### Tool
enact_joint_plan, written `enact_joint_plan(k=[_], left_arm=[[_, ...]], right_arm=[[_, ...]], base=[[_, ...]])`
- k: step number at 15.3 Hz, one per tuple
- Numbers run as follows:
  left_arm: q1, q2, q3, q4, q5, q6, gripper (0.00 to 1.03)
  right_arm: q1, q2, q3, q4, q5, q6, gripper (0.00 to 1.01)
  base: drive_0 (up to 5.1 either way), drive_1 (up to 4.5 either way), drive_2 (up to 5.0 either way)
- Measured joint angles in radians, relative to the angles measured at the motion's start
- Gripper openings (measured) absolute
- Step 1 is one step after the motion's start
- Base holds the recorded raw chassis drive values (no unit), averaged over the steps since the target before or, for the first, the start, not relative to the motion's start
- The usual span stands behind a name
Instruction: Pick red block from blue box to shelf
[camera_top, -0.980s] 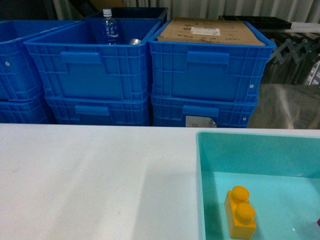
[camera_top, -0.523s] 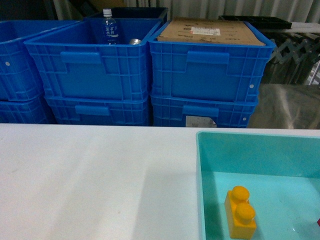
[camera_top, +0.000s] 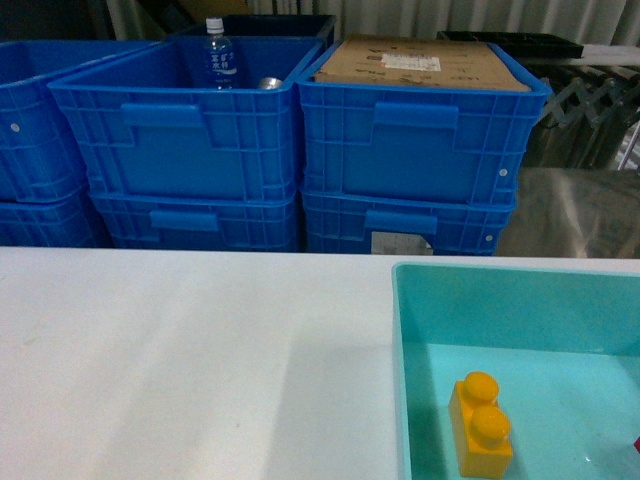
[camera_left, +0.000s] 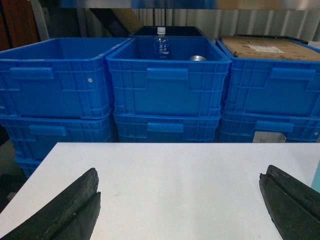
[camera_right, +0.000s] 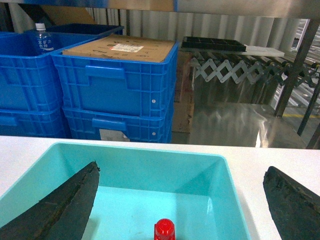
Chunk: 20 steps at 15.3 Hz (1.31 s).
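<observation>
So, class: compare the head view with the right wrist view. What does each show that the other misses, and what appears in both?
Only the head view shows the yellow brick in the blue box. Only the right wrist view shows the red block clearly, between the open right gripper fingers. Both show the blue box, white table and cardboard-topped crate.

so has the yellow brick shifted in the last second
No. The yellow brick sits in the same spot by the blue box's left wall in the head view.

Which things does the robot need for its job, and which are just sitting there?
Needed: red block, blue box, right gripper.

Just there: yellow brick, dark blue crates, water bottle, cardboard, white table.
</observation>
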Motion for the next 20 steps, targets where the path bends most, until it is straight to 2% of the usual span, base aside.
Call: enact_joint_plan(k=[19, 20], left_arm=[[0.0, 0.0, 0.0, 0.004, 0.0, 0.0, 0.98], [0.0, 0.0, 0.0, -0.002, 0.0, 0.0, 0.98]], right_arm=[[0.0, 0.0, 0.0, 0.005, 0.0, 0.0, 0.98], [0.0, 0.0, 0.0, -0.003, 0.0, 0.0, 0.98]], base=[[0.0, 0.0, 0.0], [0.0, 4.32, -4.3]])
